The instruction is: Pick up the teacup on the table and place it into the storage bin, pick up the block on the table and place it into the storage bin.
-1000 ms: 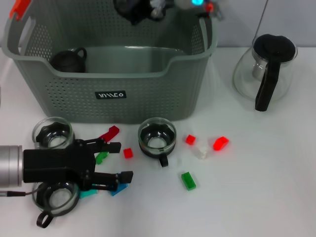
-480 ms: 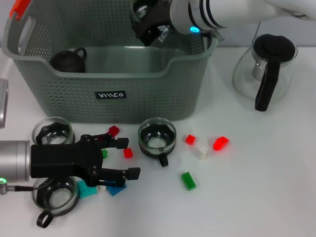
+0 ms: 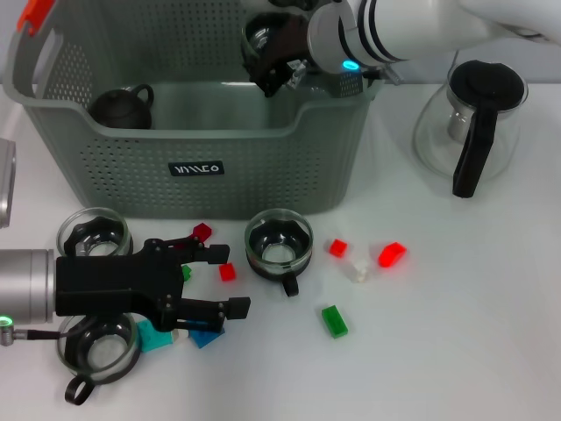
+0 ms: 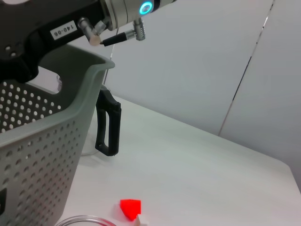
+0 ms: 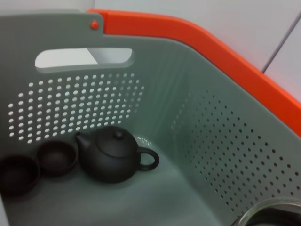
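- Above the storage bin (image 3: 219,167), by its far rim: right gripper (image 3: 273,54), arm reaching across from the right, clamped on a glass teacup (image 3: 263,35).
- Near the table's (image 3: 456,307) front-left edge: left gripper (image 3: 210,281), fingers apart, level over scattered blocks (image 3: 227,272).

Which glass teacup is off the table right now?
The glass teacup held in the right gripper above the storage bin; the three others stand on the table.
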Robot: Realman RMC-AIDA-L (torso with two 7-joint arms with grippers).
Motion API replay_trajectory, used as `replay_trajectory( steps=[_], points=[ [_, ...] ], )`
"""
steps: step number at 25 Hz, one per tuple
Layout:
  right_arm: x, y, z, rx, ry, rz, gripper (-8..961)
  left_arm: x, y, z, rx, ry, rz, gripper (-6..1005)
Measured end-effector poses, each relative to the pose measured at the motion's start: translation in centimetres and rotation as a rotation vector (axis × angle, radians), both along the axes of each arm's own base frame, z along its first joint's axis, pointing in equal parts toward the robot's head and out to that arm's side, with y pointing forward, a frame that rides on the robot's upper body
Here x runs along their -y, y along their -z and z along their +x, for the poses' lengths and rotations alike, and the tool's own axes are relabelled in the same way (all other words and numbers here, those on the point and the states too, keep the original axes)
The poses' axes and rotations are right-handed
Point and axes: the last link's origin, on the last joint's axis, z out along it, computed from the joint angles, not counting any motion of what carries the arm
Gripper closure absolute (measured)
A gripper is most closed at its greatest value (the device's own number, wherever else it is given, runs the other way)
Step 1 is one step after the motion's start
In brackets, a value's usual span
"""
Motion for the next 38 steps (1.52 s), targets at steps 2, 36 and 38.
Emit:
replay_trajectory(
  steps=[2,36,38],
  points=[
    [0.0,0.0,0.1,0.001,0.005,-0.003,879,0.0,0.0,0.0,0.000,-0.001,-0.001,96],
    [0.4,0.0,1.9,0.020,0.119,-0.029,849,0.6,0.7,-0.1,0.018,-0.014,-0.018,96],
    [0.4,0.0,1.8,0.019,0.116,-0.028,847,0.6,0.7,-0.1,0.020,-0.016,-0.019,96]
  ],
)
